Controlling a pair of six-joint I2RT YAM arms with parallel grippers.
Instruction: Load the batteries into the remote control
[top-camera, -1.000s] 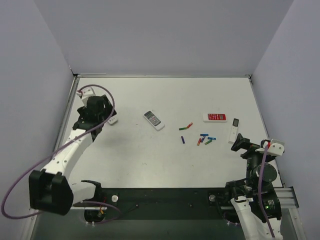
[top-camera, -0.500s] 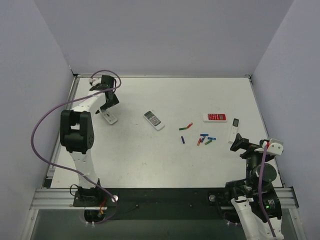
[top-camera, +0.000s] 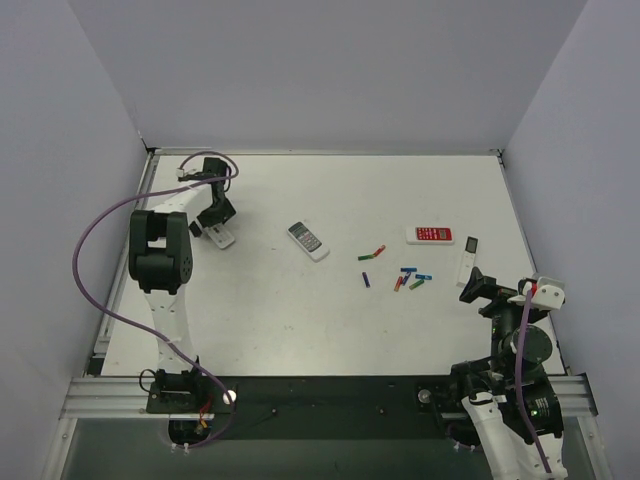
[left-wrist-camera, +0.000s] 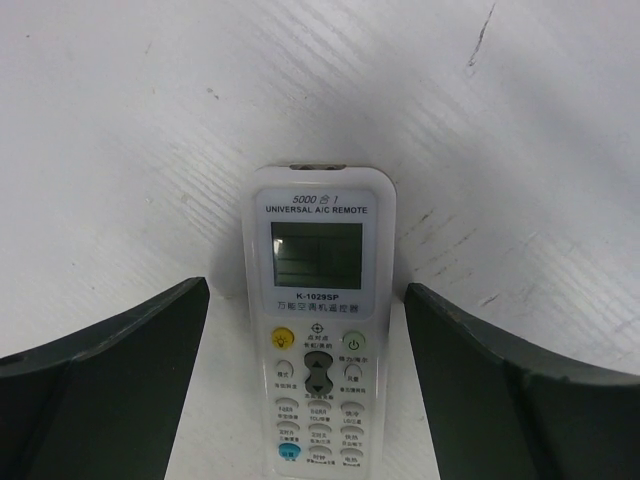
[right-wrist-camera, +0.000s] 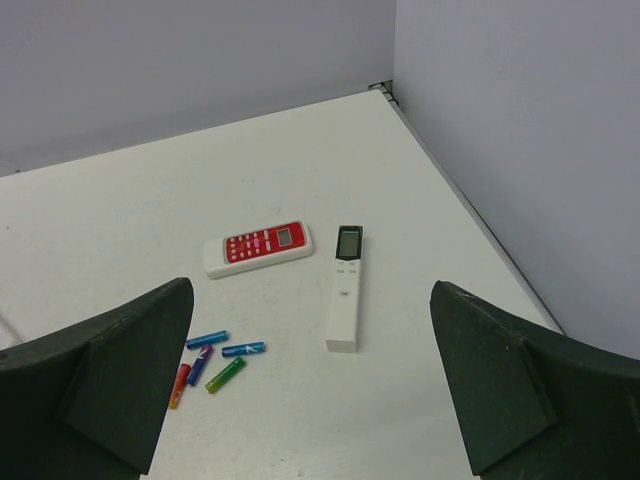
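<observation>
The remote control (left-wrist-camera: 318, 330) is white with a dark grey-green display and small coloured buttons. It lies face up at the table's far left (top-camera: 222, 238). My left gripper (left-wrist-camera: 307, 288) is open and straddles it, one dark finger on each side with a gap to both; from above the gripper (top-camera: 213, 214) sits just over the remote's far end. Several batteries (top-camera: 408, 278) lie loose right of centre, also seen in the right wrist view (right-wrist-camera: 214, 356). A red and a green battery (top-camera: 372, 252) lie apart. My right gripper (right-wrist-camera: 310, 290) is open, empty, and raised near the right edge (top-camera: 478, 285).
Another white remote (top-camera: 308, 240) lies in the middle. A red flat remote (right-wrist-camera: 258, 248) and a slim white remote with a dark display (right-wrist-camera: 345, 288) lie at the right. Grey walls enclose the table on the left, back and right.
The left arm has swung up and reached toward the far left corner, bringing its gripper down over the remote control. The right arm has barely moved.
</observation>
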